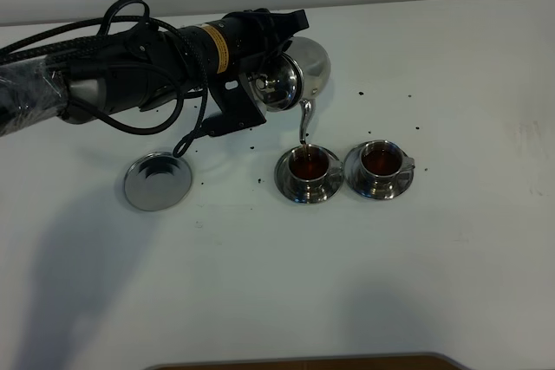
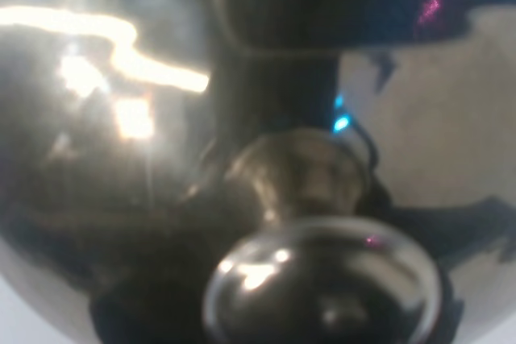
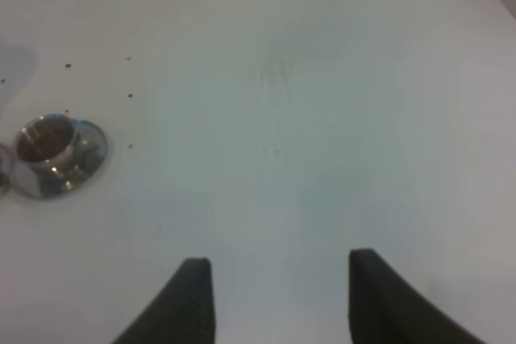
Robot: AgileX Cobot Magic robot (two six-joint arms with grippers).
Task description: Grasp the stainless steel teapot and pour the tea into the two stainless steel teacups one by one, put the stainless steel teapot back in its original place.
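Observation:
My left gripper (image 1: 270, 48) is shut on the stainless steel teapot (image 1: 295, 75) and holds it tilted above the table, its spout (image 1: 304, 119) pointing down over the left teacup (image 1: 310, 167). That cup stands on its saucer and holds dark reddish tea (image 1: 309, 163). The right teacup (image 1: 380, 163) on its saucer also holds tea; it shows in the right wrist view (image 3: 50, 145). The empty round saucer (image 1: 157, 181) lies to the left. The left wrist view is filled by the teapot's lid and knob (image 2: 322, 279). My right gripper (image 3: 278, 296) is open and empty over bare table.
Small dark specks (image 1: 361, 93) are scattered on the white table (image 1: 347, 283) around the cups. The left arm and its black cables (image 1: 130, 58) stretch across the far left. A brown edge (image 1: 303, 363) shows at the table's front.

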